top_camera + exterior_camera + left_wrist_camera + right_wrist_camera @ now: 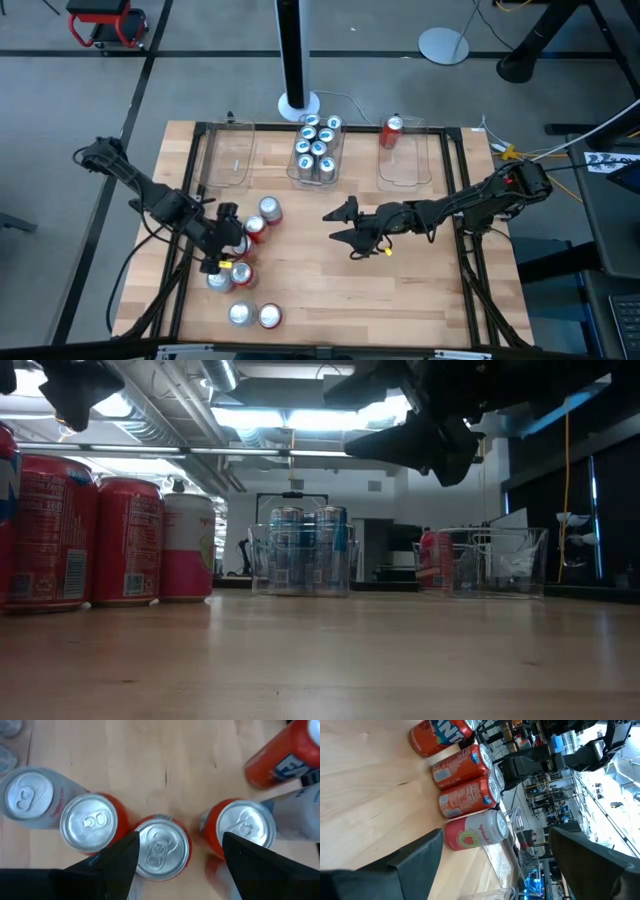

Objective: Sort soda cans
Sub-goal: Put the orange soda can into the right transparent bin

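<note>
Three clear bins lined along the far edge of the wooden table, taken here as the landmark row: left bin, middle bin, right bin. Middle bin packed with blue-and-white cans, standing upright. One red can upright in the far part of the right bin. Nothing made out in the left bin.

Well in front of the left bin, a loose cluster of cans standing on the table: red bodies and pale ones, silver tops up; nearest the bins a pale pink-and-white can, farthest from the bins a pair side by side. From table height, red cans and a pink-and-white one in a row at the side, bins behind.

Left gripper poised above that cluster, in front of the left bin. Fingers spread, straddling from above the silver top of one red can, another red can just beside it and a third on the other side. No grip on anything; contact with the can not discernible.

Right gripper hanging over bare table in front of the middle bin, well apart from the cluster, pointed toward it. Fingers wide apart, nothing between them; the same cans lined up in its wrist view.
</note>
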{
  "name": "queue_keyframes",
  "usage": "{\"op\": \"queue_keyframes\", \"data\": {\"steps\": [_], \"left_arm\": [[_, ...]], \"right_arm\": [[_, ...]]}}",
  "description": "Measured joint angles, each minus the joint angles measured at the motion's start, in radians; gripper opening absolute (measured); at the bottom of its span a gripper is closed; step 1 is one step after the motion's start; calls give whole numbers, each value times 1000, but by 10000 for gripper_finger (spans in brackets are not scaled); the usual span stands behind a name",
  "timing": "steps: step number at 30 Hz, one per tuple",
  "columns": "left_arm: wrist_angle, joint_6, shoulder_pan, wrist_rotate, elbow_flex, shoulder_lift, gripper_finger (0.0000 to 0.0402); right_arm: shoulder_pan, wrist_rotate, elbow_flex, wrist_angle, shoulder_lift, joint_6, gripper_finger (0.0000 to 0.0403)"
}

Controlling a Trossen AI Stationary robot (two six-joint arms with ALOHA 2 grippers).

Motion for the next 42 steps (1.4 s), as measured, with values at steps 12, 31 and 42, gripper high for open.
{"op": "queue_keyframes", "data": {"steps": [12,31,42], "left_arm": [[-48,-3,4,-35,-1,50,274],[-67,21,17,-65,-1,179,274],[-65,-81,44,-65,-1,179,274]], "right_arm": [[0,1,0,-4,13,-1,363],[0,1,0,-1,13,-1,363],[0,1,0,-1,13,-1,363]]}}
